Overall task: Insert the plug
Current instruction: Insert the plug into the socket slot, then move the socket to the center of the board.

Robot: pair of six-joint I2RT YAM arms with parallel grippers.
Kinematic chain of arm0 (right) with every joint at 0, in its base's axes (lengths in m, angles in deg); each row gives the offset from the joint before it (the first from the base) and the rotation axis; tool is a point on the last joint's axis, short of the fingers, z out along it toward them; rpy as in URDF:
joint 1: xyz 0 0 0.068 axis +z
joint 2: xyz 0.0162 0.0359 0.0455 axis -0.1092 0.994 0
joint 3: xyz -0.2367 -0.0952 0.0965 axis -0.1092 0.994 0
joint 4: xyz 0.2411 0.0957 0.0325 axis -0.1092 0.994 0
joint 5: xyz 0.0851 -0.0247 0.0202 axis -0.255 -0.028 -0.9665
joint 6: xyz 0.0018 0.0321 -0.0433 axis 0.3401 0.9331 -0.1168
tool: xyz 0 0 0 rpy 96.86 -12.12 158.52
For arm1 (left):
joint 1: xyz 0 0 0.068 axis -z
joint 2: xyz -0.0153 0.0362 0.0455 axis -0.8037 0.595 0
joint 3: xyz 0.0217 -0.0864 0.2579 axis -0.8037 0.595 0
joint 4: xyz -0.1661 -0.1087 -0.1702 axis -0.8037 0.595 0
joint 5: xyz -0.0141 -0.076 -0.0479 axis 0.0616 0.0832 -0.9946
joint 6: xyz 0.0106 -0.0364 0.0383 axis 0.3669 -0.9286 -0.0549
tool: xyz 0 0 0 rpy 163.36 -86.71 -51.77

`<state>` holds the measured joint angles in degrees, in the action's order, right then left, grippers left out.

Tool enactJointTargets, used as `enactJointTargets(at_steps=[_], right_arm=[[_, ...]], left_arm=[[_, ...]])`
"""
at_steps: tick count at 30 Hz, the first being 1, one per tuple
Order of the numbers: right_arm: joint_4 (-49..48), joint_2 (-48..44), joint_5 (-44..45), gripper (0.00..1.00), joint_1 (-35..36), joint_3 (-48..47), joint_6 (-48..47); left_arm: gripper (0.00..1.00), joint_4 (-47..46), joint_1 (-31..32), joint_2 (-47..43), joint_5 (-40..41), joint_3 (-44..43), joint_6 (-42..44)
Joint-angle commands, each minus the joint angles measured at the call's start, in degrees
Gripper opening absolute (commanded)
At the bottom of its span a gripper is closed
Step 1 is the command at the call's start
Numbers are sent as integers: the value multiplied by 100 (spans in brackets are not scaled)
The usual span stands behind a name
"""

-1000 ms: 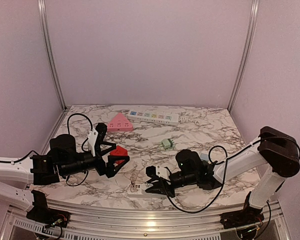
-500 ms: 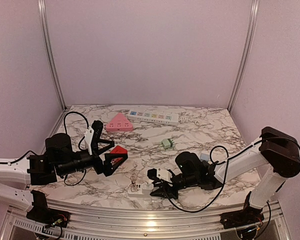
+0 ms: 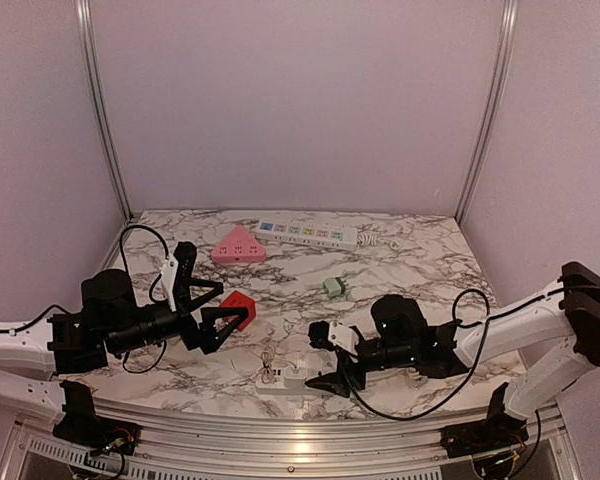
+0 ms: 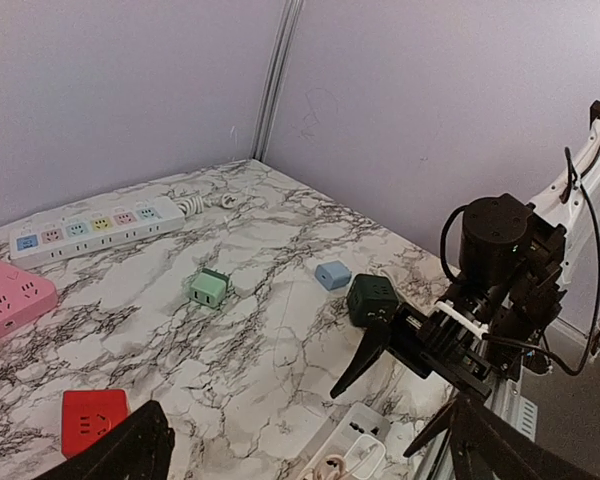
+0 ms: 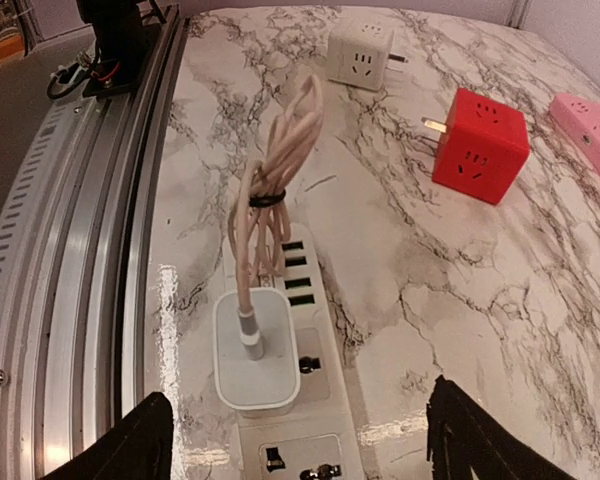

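On white strip [image 5: 325, 400], plug [image 5: 255, 350], right gripper [image 3: 325, 358] spread, left gripper [image 3: 222, 300] spread, red cube [image 5: 480, 145] beyond.

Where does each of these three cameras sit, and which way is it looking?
Top view: high behind both arms, looking down on the marble table; shows left gripper and right gripper.
Left wrist: rides the left arm, faces across the table at the right arm; its open fingers edge the bottom.
Right wrist: rides the right arm, looks down at the white power strip; its fingers flank it.
Shared: both wrist views show the red cube.
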<state>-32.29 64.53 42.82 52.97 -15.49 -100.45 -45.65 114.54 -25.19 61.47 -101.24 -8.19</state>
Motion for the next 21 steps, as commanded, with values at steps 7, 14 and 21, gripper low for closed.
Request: enactJointTargets(at_steps=[7,14,21], right_arm=[[509,-1841,1230,99,22,459,453],[878,-3446,4109,99,12,839,2213],[2032,-4399,4766,97,-28,917,3040]], left_arm=[[99,-178,-19,-372,236,248,-203],[99,681,-28,82,886,-200,-628],[99,2048,-24,229,1187,-644,-1352]])
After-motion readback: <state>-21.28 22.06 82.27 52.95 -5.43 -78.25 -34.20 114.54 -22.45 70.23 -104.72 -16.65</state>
